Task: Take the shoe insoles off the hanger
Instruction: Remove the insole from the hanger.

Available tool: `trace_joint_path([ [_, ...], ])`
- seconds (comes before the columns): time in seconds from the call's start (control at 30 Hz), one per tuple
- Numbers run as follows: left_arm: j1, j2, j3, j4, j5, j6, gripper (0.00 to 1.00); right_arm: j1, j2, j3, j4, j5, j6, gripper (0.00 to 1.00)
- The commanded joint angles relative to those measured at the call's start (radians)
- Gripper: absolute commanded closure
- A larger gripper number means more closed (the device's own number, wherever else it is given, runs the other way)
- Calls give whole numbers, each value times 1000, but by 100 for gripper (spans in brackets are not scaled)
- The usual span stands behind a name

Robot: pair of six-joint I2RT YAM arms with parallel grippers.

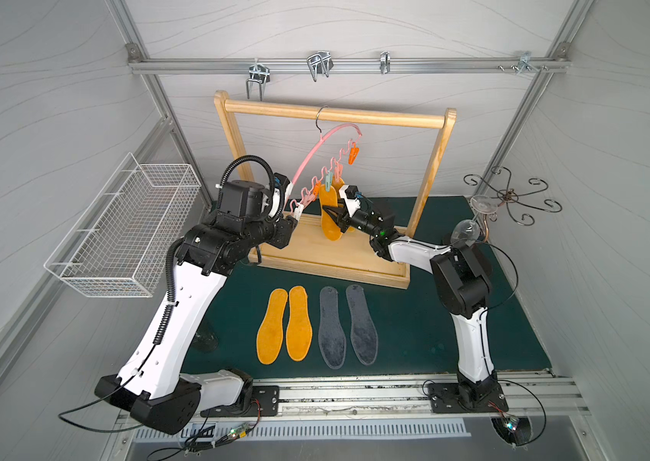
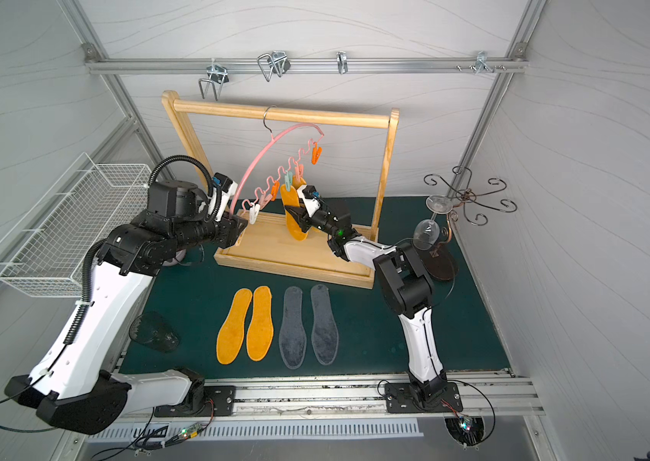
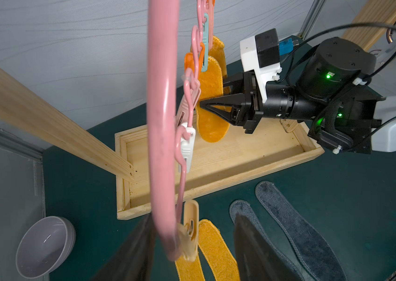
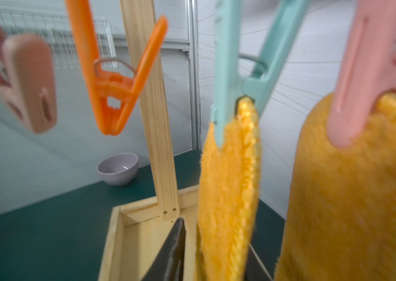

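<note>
I saw a dark green desk [image 1: 415,319] inside grey panelled walls [image 1: 56,99], with a wooden rack [image 1: 335,113] at the back. The pink hanger [image 3: 161,97] hung tilted from it, two fuzzy orange insoles [image 4: 228,182] clipped on. An orange pair [image 1: 299,323] and a grey pair [image 1: 332,327] lay in front. My right tool [image 1: 331,217] clenched one of the clipped ones; my left tool [image 2: 242,228] gaped around the hanger's low end.

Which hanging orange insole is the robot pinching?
The insole under the teal clip: the right gripper has a finger on each side of it. Its neighbour under the pink clip hangs untouched.
</note>
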Motion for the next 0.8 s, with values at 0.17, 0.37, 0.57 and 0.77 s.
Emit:
trace_joint_path([
  [0.17, 55, -92, -18, -118, 185, 87, 12, 4, -42, -84, 84, -11, 67, 96],
  [0.37, 83, -142, -53, -236, 288, 155, 3, 17, -97, -173, 115, 21, 80, 99],
  [0.57, 118, -195, -117, -296, 380, 187, 2, 16, -156, -244, 118, 62, 102, 100],
  [0.77, 152, -232, -221, -276, 385, 214, 0, 13, -227, -321, 140, 84, 105, 100],
])
